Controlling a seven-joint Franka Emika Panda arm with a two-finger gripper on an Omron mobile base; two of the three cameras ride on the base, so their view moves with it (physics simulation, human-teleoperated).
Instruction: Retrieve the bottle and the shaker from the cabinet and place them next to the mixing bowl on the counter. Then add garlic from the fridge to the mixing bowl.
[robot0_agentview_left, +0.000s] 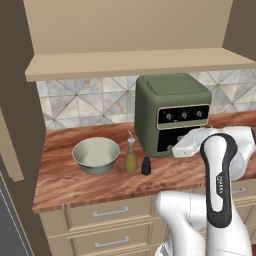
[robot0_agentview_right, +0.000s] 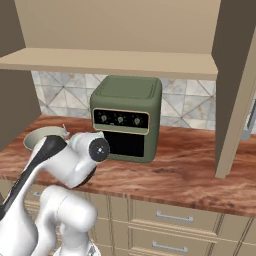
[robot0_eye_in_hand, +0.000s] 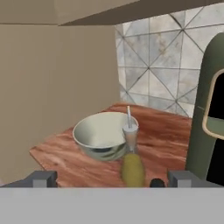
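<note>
A metal mixing bowl (robot0_agentview_left: 96, 155) (robot0_eye_in_hand: 103, 133) sits on the wooden counter (robot0_agentview_left: 65, 182). Just right of it stands the bottle (robot0_agentview_left: 131, 157) (robot0_eye_in_hand: 131, 162), holding yellow-green liquid and topped by a thin spout. The small dark shaker (robot0_agentview_left: 146, 166) (robot0_eye_in_hand: 155, 182) stands right of the bottle, close beside it. My gripper (robot0_agentview_left: 176, 148) (robot0_eye_in_hand: 112, 178) hovers right of the shaker, in front of the green oven, and points toward the bottle and bowl. It is open, with nothing between its fingers. Garlic and fridge are out of view.
A green countertop oven (robot0_agentview_left: 172, 120) (robot0_agentview_right: 127, 117) stands against the tiled wall, close behind the gripper. The open wall cabinet (robot0_agentview_left: 130, 30) hangs overhead, and its door (robot0_agentview_right: 235, 100) stands out over the counter at the right. Drawers (robot0_agentview_left: 110, 212) run below the counter.
</note>
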